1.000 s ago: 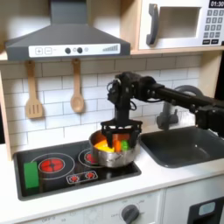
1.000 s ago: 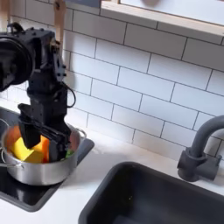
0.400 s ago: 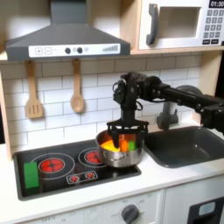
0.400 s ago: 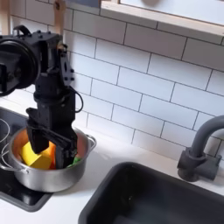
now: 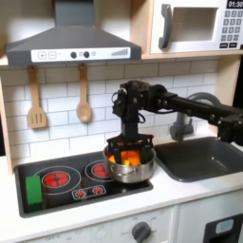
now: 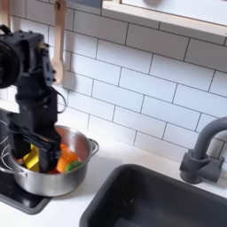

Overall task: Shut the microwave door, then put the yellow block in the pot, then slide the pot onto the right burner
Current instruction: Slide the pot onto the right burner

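Steel pot (image 6: 53, 168) on stove edge | yellow block (image 6: 33, 159) inside | end effector (image 6: 29, 146) open inside pot

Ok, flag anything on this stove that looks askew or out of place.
The pot sits off the cooktop's edge in both exterior views, partly overhanging the white counter toward the sink. The gripper reaches down into it. Nothing looks spilled or damaged.

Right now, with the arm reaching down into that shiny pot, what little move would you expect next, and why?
Probably a short slide of the pot back toward the first exterior view's left. The gripper hangs inside it, the yellow block already lies in it, and the pot overhangs the stove's edge instead of sitting centred on the burner.
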Robot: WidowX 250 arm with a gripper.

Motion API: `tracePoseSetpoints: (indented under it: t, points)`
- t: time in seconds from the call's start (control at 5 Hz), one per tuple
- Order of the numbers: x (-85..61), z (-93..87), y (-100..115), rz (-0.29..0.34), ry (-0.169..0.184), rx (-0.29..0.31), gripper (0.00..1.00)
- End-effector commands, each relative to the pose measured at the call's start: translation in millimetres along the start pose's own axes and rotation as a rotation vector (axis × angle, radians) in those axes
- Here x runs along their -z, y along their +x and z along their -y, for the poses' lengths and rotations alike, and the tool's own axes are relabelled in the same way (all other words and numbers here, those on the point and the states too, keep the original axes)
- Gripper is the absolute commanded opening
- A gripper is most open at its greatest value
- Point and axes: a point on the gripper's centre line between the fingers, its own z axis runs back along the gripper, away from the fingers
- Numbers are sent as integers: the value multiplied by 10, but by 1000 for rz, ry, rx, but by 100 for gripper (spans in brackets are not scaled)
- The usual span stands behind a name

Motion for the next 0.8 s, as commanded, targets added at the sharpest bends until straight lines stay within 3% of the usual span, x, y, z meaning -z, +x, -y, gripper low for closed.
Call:
tracePoseSetpoints:
  t: [0.0,0.6]
  points:
    - [-113,-248,-119,25,21,-86,100]
    - [-6,-266,-142,14,22,-113,100]
